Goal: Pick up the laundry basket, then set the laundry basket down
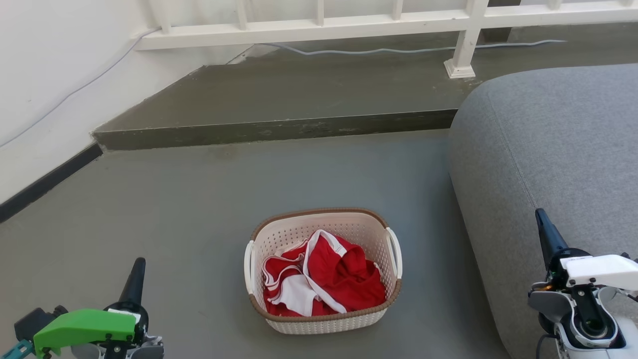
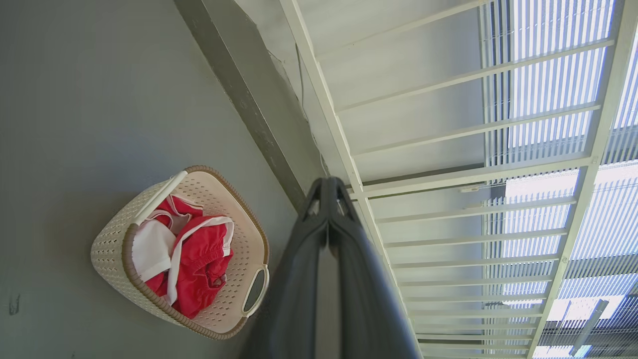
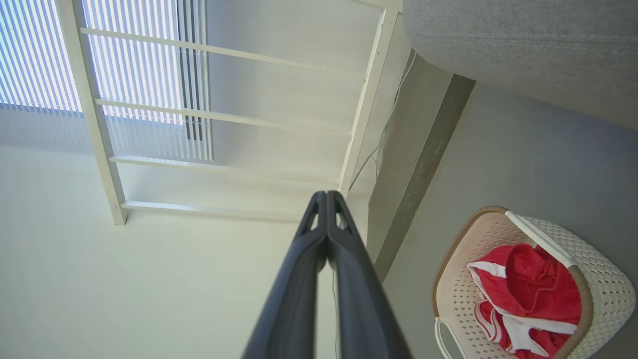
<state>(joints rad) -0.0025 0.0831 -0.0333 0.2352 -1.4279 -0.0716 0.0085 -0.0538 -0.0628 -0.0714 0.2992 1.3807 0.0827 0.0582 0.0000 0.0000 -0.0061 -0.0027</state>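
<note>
While the laundry basket (image 1: 326, 325) sits flat on the floor (image 1: 199, 209), left tool (image 1: 139, 264) and right tool (image 1: 541, 219) flank it, well apart from it. Both are pinched closed and hold nothing. This fits either pre-lift or post-set-down, can't tell which.

Risks if a lift is due:
- Closed fingers would shove the light basket instead of catching its thin handles (image 1: 395, 252).
- An uneven raise tips it and dumps the red clothes (image 1: 344, 279).

Right tool is over the sofa (image 1: 548, 139), so any swing could snag.
</note>
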